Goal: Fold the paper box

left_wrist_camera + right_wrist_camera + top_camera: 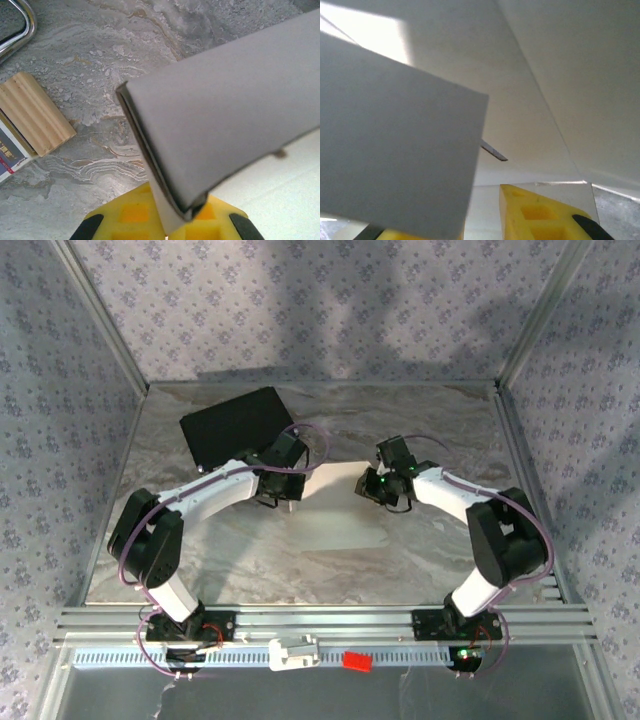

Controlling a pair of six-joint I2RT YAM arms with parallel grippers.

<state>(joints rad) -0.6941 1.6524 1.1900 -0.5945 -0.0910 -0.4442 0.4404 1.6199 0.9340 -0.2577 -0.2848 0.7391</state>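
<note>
Cardboard of the paper box [340, 508] is looking thin, light and springy, likely creasing easily; flap edges are offering the best hold. White sheet is lying on the table [430, 540], one flap raised. Tight-closed left gripper [172, 220] is pinching a folded edge. Flap is hiding part of the right gripper [372, 486]; grip perhaps forming, cannot tell.

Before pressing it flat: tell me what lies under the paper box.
The paper box lies on the marble table; beneath its lifted flap bare marble shows. Anything under the flat part is covered.
</note>
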